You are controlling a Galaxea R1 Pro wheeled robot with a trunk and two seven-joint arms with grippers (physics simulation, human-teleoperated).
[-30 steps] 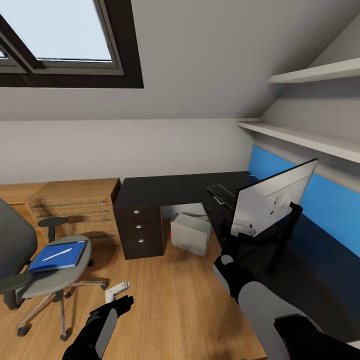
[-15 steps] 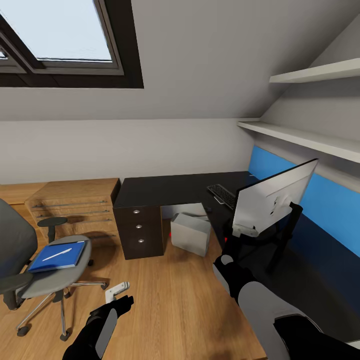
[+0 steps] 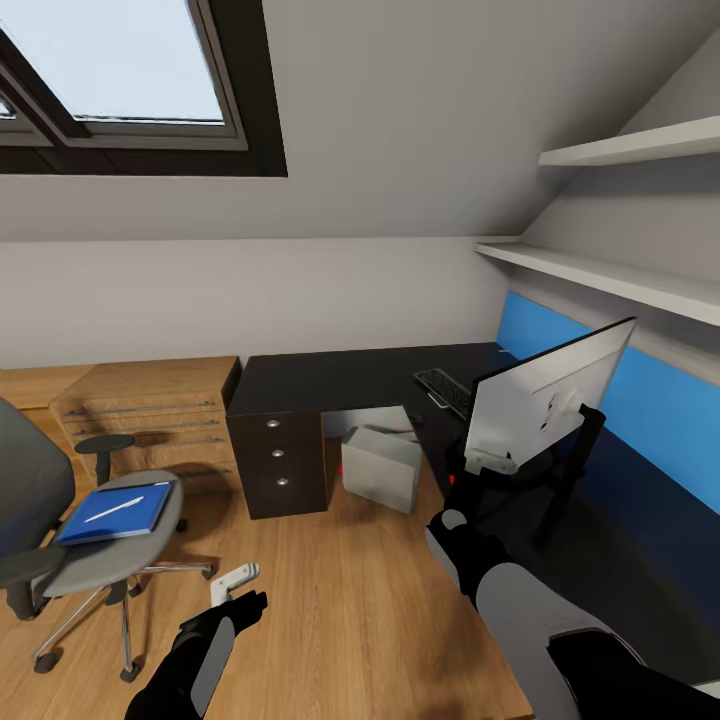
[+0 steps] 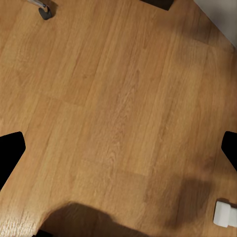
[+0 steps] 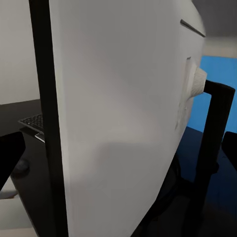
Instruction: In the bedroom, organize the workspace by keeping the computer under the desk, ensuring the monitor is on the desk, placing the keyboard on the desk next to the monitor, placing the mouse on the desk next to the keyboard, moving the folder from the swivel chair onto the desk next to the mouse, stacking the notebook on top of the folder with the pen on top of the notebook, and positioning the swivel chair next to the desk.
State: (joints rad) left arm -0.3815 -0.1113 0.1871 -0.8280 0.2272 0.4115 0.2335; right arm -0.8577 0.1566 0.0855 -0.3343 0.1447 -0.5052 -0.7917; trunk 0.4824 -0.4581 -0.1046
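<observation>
Pale-backed monitor [image 3: 545,398] on the desk [image 3: 340,378] — right hand [image 3: 487,462] open near its lower corner.

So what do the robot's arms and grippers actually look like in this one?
Both arms are glossy black with smooth light grey shell panels, in rounded segments. The left gripper has black fingers on a black wrist. The right gripper looks black too. No cables or markings are visible. In the wrist views the fingertips appear plain black.
</observation>
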